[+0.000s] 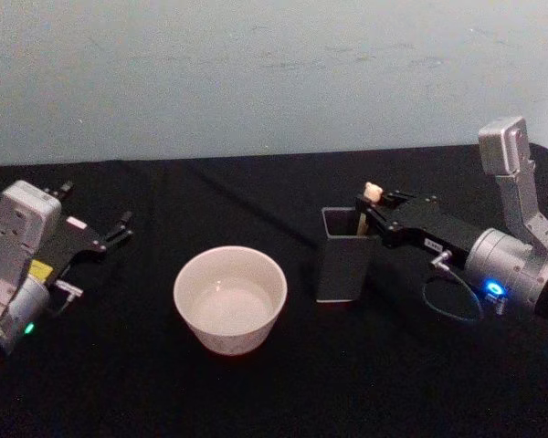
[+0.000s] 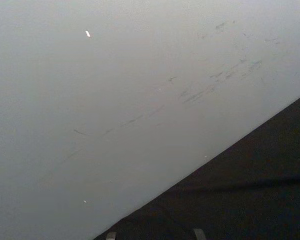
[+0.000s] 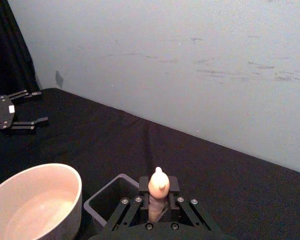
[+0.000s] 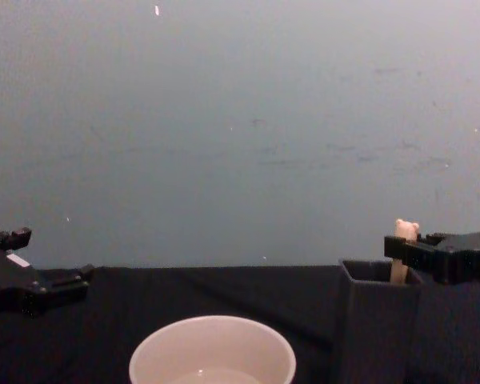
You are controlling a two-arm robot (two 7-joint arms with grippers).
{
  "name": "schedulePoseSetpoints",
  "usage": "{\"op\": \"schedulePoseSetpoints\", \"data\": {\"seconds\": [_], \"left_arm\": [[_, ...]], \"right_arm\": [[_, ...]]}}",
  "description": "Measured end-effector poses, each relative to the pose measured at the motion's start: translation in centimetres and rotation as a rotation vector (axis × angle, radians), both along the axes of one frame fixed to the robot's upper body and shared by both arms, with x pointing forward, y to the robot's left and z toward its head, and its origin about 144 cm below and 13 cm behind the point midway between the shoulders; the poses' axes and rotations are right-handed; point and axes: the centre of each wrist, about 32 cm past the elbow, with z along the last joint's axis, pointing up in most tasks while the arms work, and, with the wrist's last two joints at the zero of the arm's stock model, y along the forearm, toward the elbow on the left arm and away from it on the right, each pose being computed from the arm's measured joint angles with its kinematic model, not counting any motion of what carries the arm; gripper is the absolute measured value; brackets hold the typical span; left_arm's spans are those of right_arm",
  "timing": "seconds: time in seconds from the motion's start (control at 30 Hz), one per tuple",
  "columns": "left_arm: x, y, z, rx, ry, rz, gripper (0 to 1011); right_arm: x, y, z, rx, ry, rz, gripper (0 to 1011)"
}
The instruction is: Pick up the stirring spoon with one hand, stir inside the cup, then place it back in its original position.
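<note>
Well to the left of the working tool, the left gripper (image 1: 99,205) lies parked with its fingers spread; its yellow and white stickers are unreadable. The cup (image 1: 228,333) stands between the 2 grippers, apart from both. The right gripper (image 1: 373,219) is clenched on the stirring spoon (image 1: 372,192), which stands upright in the holder (image 1: 342,269) beneath its jaws. Probably 1 step, the grasp, is done; lift, stir and return are left. Its white label is illegible.

From the head I look down at a slant on the desk (image 1: 256,196); from the chest, low and level toward the far wall (image 4: 224,120). Both share the cup (image 1: 228,339). My right wrist camera sits close behind the right claw (image 3: 158,192); the left one faces the wall.
</note>
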Motion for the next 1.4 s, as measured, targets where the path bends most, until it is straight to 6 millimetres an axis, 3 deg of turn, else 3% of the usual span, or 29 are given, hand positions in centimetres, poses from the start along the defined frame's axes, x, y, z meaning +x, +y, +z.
{"op": "schedulePoseSetpoints", "data": {"seconds": [0.63,1.4], "left_arm": [[0.0,0.0,0.0,0.000,0.000,0.000,1001],[0.0,0.0,0.0,0.000,0.000,0.000,1001]], "right_arm": [[0.0,-0.1,0.1,0.000,0.000,0.013,212],[-0.3,-1.0,3.4,0.107,-0.028,0.056,211]]}}
